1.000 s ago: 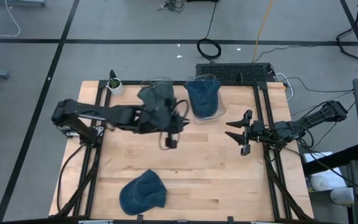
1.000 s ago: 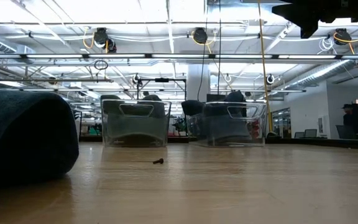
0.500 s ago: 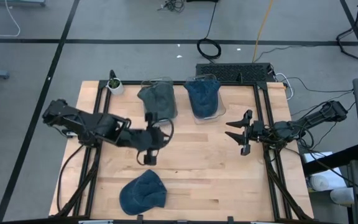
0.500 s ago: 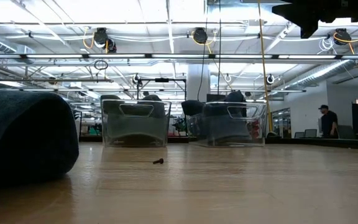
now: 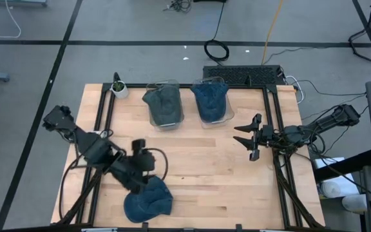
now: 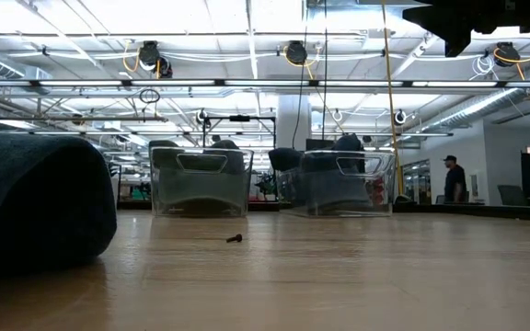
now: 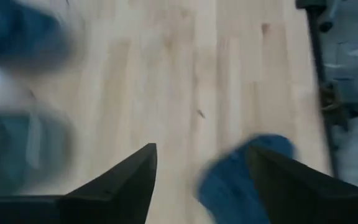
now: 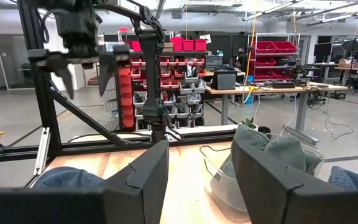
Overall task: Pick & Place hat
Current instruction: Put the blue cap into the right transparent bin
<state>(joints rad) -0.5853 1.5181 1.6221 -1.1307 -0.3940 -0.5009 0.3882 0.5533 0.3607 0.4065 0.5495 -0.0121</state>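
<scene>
Nearest the worktop's (image 5: 237,187) front edge lies the blue hat (image 5: 148,200), loose; the left tool (image 5: 139,185), fingers spread, hangs just over its rim; it should settle squarely and pinch a good fold of cloth; farther back, two clear bins (image 5: 187,103) each hold a hat; the right tool (image 5: 249,139) waits open at the side.

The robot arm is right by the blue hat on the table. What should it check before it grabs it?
1. Left gripper open: ok, fingers spread in the left wrist view.
2. Left gripper empty: ok.
3. Blue hat free on the table: ok.
4. Gripper centred over the hat: cannot tell, it sits at the hat's edge.
5. Right gripper out of the way: ok, waiting at the table's right side.
6. Bins hold hats already: ok.
</scene>
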